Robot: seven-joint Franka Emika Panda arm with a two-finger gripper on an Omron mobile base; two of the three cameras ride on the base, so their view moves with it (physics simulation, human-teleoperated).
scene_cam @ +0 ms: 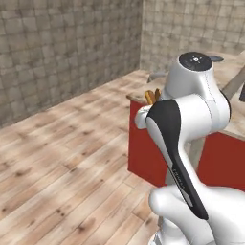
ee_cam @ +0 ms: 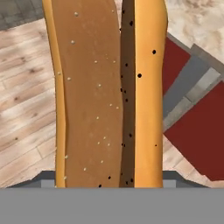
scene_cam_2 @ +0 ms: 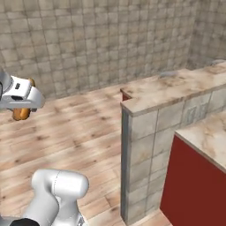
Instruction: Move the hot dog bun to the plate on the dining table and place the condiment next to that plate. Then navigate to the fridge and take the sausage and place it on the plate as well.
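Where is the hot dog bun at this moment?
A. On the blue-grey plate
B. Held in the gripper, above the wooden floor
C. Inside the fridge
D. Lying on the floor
B: the hot dog bun stands right in front of the hand camera, and in the right base view it sits in the gripper above the wooden floor.

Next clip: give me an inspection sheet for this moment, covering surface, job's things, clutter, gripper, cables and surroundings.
Surface: beige-brown marbled top over a red base, by the arm.
Job's things: tan-yellow split hot dog bun held up off the floor, in the gripper.
Clutter: nothing seen.
Gripper: gripper shut on the hot dog bun, out over the wooden plank floor.
Cables: nothing seen.
Surroundings: grey-brown tiled walls; tiled pillar under the marbled top.
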